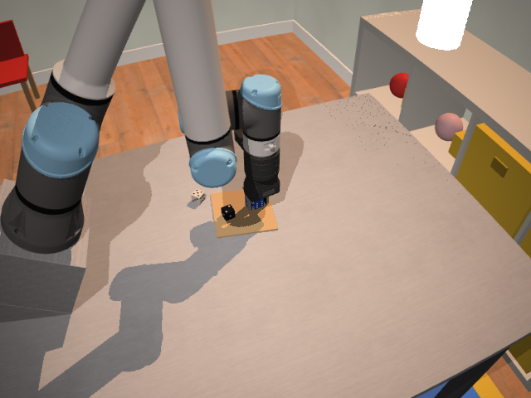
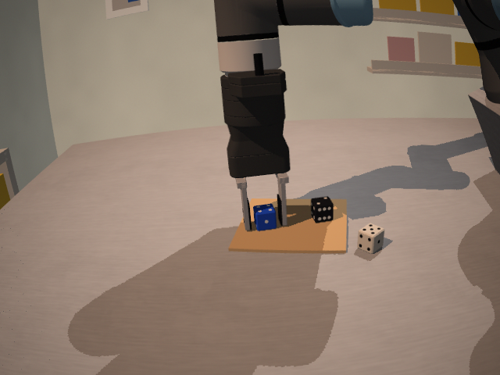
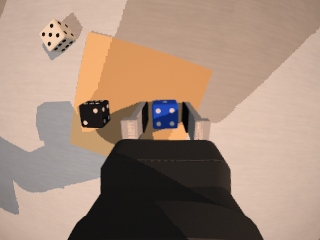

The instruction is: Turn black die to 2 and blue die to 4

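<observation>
The blue die [image 1: 258,203] [image 2: 265,218] [image 3: 165,115] sits flat on the orange mat [image 1: 225,231] [image 2: 282,243] [image 3: 145,65], with 4 on top and 1 toward the exterior camera. My gripper [image 2: 265,226] [image 3: 165,111] points down and is open around it, with a gap on each side of the die. The black die [image 1: 227,211] [image 2: 322,209] [image 3: 94,114] sits on the mat to one side, with 2 on top. The white die [image 1: 197,196] [image 2: 370,238] [image 3: 57,35] stands off the mat on the table, with 5 on top. In the top view the fingers are mostly hidden.
The mat lies flat on the grey table [image 1: 343,257] [image 2: 181,302]. The black die stands beside one finger with a space between them. A shelf unit [image 1: 493,81] stands beyond the table's edge. Arm shadows cross the mat and table.
</observation>
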`<state>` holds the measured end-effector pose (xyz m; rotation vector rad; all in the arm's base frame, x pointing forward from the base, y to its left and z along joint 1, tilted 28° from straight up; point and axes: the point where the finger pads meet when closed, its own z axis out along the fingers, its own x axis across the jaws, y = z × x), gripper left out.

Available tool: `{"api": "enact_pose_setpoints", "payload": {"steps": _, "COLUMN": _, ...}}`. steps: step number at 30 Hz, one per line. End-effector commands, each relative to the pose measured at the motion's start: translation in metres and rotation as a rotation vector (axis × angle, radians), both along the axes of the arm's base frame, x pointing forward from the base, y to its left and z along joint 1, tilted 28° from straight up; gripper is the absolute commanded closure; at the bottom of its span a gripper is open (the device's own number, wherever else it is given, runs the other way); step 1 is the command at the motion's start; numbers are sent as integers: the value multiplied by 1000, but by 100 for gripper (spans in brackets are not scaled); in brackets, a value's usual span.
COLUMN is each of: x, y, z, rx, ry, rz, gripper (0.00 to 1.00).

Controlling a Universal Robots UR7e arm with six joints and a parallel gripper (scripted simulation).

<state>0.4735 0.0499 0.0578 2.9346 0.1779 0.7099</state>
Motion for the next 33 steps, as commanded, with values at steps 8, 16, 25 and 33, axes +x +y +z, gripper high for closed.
{"api": "enact_pose_setpoints", "payload": {"steps": 8, "x": -1, "y": 0, "z": 3, "rx": 0, "ry": -1, "rz": 0, "gripper": 21}}
{"api": "enact_pose_setpoints", "payload": {"steps": 16, "x": -9, "y": 2, "z": 18, "rx": 0, "ry": -1, "rz": 0, "gripper": 21}}
{"api": "enact_pose_setpoints", "payload": {"steps": 25, "x": -20, "y": 4, "z": 39, "rx": 0, "ry": -1, "rz": 0, "gripper": 21}}
{"api": "enact_pose_setpoints", "payload": {"steps": 33, "x": -33, "y": 6, "z": 64, "rx": 0, "ry": -1, "rz": 0, "gripper": 21}}
